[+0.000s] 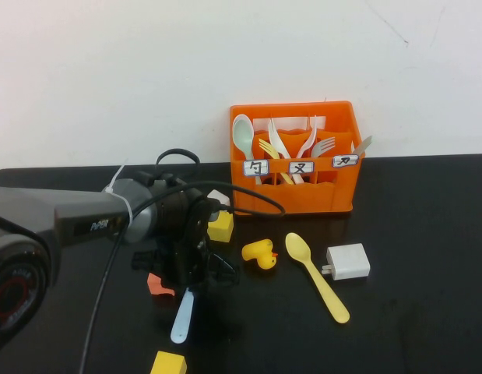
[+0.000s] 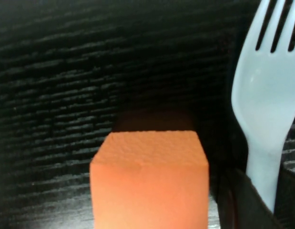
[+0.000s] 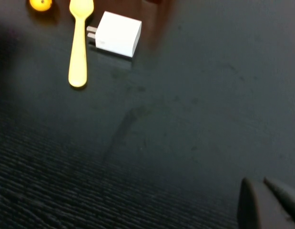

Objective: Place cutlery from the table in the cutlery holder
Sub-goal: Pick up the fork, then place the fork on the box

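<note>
Low over the table (image 1: 427,327), left of the holder (image 1: 293,199), the left gripper (image 1: 186,282) sits down on the fork (image 1: 182,315). Its fingers flank the fork's neck in the wrist view, dark pads either side just behind the head, and look to be clamped on it, though contact is hard to confirm. Handle trails out from under the tool toward the robot; tines point away, beyond the pads. An orange cube (image 2: 149,179) lies just beside the fork, close to the fingers on the side away from the holder. Right gripper (image 3: 269,202) is parked well above bare table, fingers together, holding nothing; the spoon (image 1: 318,276) and a charger (image 1: 348,262) lie ahead of it. Fork is judged light, thin, stiff but springy plastic, smooth and likely slippery on the glossy top. A neck grip looks sound: narrow, flat-sided, near balance. Risk: it pivots or slips when lifted, or the cube gets nudged. Spoon not yet touched, same handling expected; take it mid-handle.
</note>
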